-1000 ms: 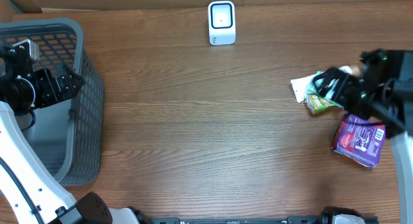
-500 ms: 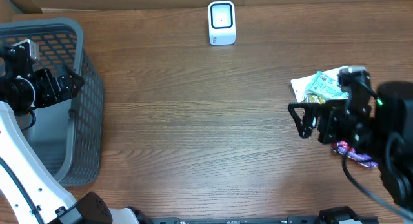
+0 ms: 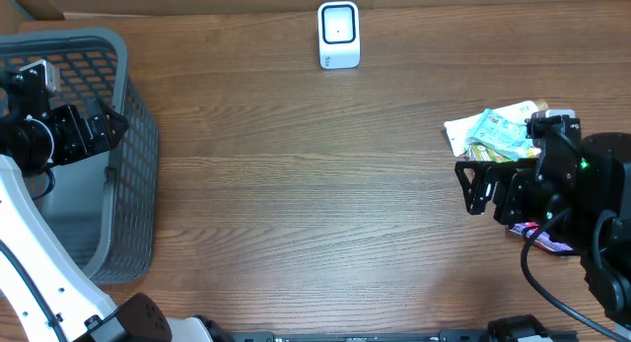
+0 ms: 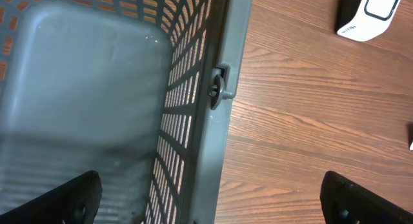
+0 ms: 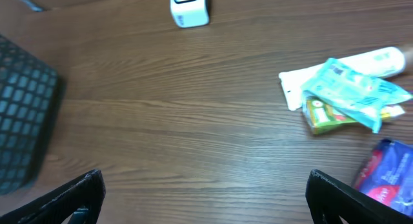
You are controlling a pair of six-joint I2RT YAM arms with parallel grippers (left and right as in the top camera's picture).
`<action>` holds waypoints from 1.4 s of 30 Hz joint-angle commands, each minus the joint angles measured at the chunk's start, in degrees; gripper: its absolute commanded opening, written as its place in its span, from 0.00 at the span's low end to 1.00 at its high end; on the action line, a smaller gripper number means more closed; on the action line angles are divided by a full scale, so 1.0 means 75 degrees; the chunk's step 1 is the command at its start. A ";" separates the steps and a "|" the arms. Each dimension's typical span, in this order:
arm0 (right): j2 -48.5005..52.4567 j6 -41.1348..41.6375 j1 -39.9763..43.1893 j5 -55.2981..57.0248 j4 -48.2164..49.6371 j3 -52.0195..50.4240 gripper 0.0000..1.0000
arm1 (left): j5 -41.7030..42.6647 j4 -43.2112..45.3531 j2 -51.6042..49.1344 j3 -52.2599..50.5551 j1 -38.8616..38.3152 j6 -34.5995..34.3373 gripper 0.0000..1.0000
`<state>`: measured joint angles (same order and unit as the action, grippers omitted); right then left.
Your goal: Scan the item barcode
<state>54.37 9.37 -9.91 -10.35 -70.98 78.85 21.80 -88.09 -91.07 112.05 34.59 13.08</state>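
The items lie in a small pile at the table's right: a teal packet [image 3: 498,130] [image 5: 355,88] on a white tube [image 5: 368,61], a green box [image 5: 329,115] under it, and a purple packet [image 5: 387,175] nearer the front. In the overhead view my right arm hides most of the purple packet. The white scanner [image 3: 338,34] [image 5: 189,8] stands at the far edge. My right gripper [image 3: 470,187] [image 5: 213,201] hovers open just left of the pile, holding nothing. Over the grey basket's rim [image 4: 222,88], my left gripper [image 3: 106,128] [image 4: 213,204] is open and empty.
The grey mesh basket [image 3: 133,184] [image 5: 22,114] fills the table's left end, and what shows of its inside holds nothing. The scanner [image 4: 374,14] shows at the top right of the left wrist view. Bare wood lies between basket and pile.
My right arm has swung off the pile toward the front left, uncovering the teal packet and the tube, then eased slightly right. The left arm has not moved.
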 commanded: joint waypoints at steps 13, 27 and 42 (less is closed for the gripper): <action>-0.1973 -0.0903 0.0128 0.0519 0.4482 -0.3264 1.00 | 0.0006 0.0009 -0.0058 0.0017 0.0015 0.0026 1.00; -0.6164 -0.1003 0.0697 0.0530 0.8451 -0.8827 1.00 | 0.0006 0.0009 -0.0058 0.0017 0.0015 0.0026 1.00; -0.7233 -0.1058 0.0697 0.0781 0.8909 -1.0453 1.00 | 0.0006 0.0012 -0.0058 0.0017 0.0015 0.0026 1.00</action>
<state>1.10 2.17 -4.91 -5.08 -2.76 1.06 21.80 -88.09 -91.07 112.05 34.59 13.08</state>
